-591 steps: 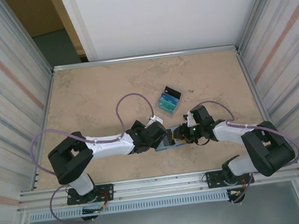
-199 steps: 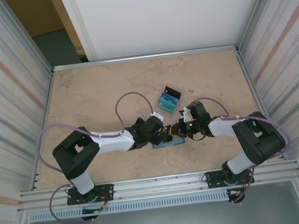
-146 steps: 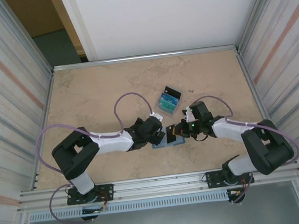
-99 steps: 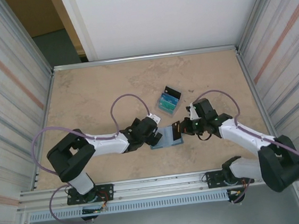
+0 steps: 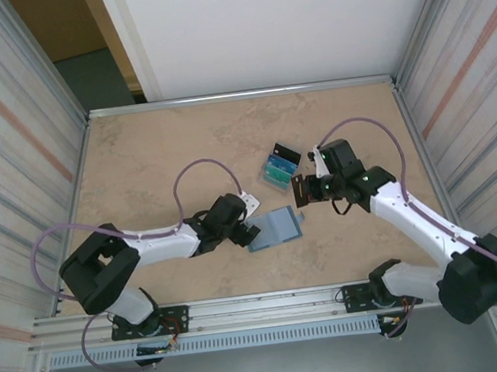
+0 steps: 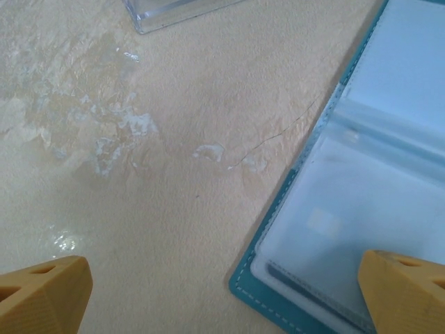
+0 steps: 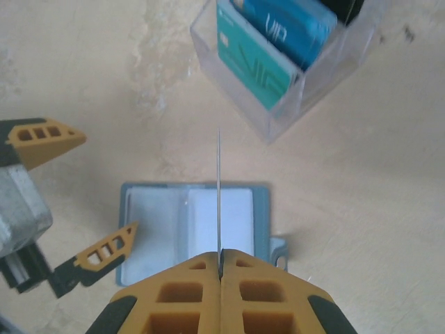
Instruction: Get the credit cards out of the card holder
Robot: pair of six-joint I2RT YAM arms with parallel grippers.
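The slate-blue card holder (image 5: 275, 228) lies open on the table, its pale inner sleeves (image 7: 188, 233) facing up. My right gripper (image 7: 220, 259) is shut on a thin dark credit card (image 7: 219, 188) seen edge-on, held upright above the holder. From above, that gripper (image 5: 302, 191) hangs between the holder and the clear box. My left gripper (image 5: 248, 232) is open at the holder's left edge. One of its fingertips (image 6: 403, 296) is over the holder's corner (image 6: 327, 229), the other (image 6: 42, 299) over bare table. Teal and light blue credit cards (image 7: 271, 49) stand in the box.
A clear plastic box (image 5: 280, 170) with the cards stands on the table just beyond the holder; a black card (image 5: 288, 154) is at its far end. The box's corner (image 6: 174, 10) shows ahead of the left gripper. Metal walls close in the table on both sides.
My right gripper has drawn the dark card out of the holder and lifted it back toward the box. My left gripper has stayed by the holder, which now lies flat and open.
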